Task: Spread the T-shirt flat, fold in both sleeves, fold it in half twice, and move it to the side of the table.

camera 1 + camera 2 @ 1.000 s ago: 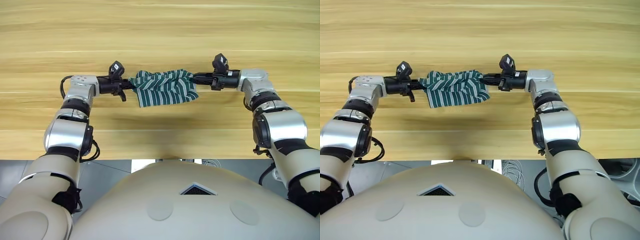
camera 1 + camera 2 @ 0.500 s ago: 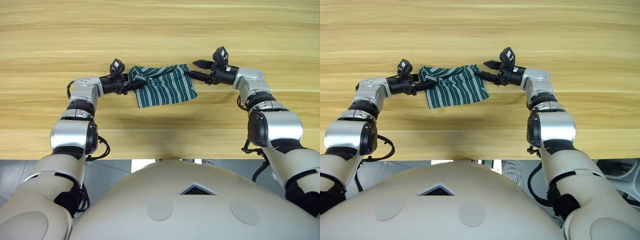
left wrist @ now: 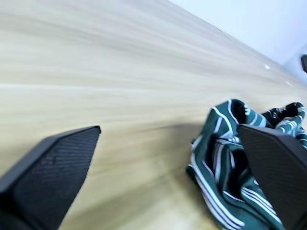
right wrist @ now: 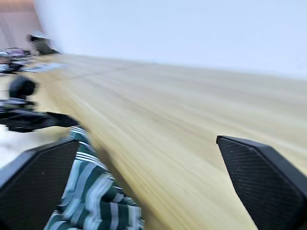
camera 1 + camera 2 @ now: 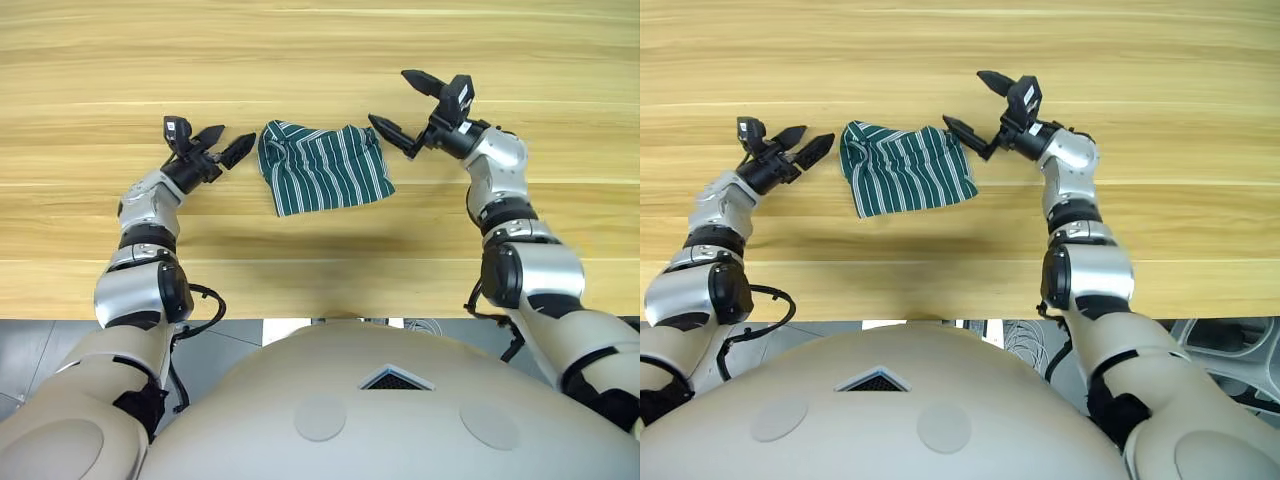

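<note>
A green T-shirt with white stripes lies folded into a small, slightly rumpled square on the wooden table. My left gripper is open just to the left of the shirt, a short gap away, fingertips pointing at it. To the shirt's right, my right gripper is open wide and raised, one fingertip near the shirt's upper right corner. The left wrist view has the shirt at the lower right, partly behind the right-hand finger. The shirt's edge also appears in the right wrist view.
The wooden table stretches bare far beyond the shirt and to both sides. Its front edge runs close below the shirt, with grey floor under it.
Both grippers have let go of the shirt and opened. The left one drew back to the left, the right one lifted up and away to the right. The shirt now rests on the table.
</note>
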Available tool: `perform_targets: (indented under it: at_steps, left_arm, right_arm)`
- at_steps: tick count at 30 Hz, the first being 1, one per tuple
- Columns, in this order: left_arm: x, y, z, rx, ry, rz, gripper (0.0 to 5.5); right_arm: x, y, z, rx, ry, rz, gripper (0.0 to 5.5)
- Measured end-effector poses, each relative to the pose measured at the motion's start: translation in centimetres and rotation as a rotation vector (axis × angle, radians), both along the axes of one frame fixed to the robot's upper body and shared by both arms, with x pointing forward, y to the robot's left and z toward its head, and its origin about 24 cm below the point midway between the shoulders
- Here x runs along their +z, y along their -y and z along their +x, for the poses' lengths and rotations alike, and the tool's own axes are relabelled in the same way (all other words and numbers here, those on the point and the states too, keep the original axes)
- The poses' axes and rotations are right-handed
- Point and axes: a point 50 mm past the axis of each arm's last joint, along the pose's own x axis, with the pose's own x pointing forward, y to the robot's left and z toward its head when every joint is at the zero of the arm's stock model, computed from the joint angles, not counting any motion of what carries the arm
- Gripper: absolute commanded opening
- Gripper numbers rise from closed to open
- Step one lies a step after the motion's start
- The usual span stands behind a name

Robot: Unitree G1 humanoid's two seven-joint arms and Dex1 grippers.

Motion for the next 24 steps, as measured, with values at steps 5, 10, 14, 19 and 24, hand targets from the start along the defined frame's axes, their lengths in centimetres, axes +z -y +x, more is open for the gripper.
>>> perform_targets:
  at_steps: [5,10,14,19,24]
  left_arm:
    - [1.4,-1.2,-0.6,0.071,0.167,0.112,5.22]
    - [4.3,-0.1,-1.4,0.096,0.434,0.149,5.22]
    - [5.9,0.1,-1.6,0.167,0.544,0.154,5.22]
    - [6.4,0.2,-2.1,0.22,0.573,0.164,5.22]
    - [6.0,0.9,-2.4,0.209,0.568,0.158,5.22]
  right_arm:
    - [0.3,-2.0,-2.1,0.198,0.095,0.004,5.31]
    - [0.3,-4.1,-3.9,0.408,0.108,-0.011,5.31]
    - [-0.4,-6.0,-4.2,0.461,0.066,-0.062,5.31]
    - [-2.9,-7.6,-3.9,0.446,-0.067,-0.244,5.31]
    - [-3.6,-7.8,-1.8,0.314,-0.208,-0.287,5.31]
